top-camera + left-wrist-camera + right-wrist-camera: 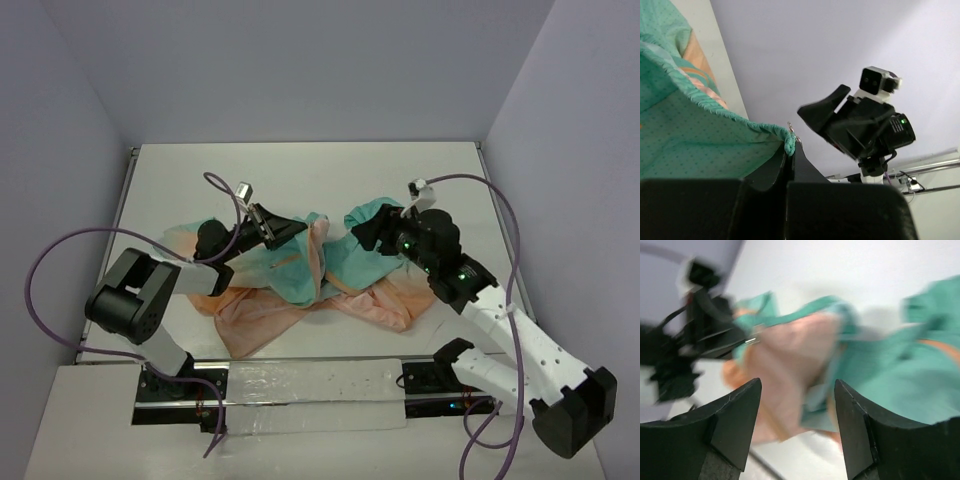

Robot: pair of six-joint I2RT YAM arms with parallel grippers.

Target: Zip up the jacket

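Observation:
The jacket [300, 285], teal-green above and peach-orange below, lies crumpled across the middle of the table. My left gripper [292, 228] is shut on a teal hem of the jacket [715, 135] and holds it lifted; a small metal piece [791, 129] shows at the pinched tip. My right gripper [362, 232] is open and empty, hovering over the jacket's right teal part [890, 370]. In the right wrist view its fingers [740, 415] frame peach and teal cloth, and the left gripper [715, 335] shows at the left.
The white table [300, 170] is walled by lilac panels at the back and sides. A clear plastic strip [310, 395] lies along the near edge between the arm bases. Purple cables [60, 250] loop from both arms.

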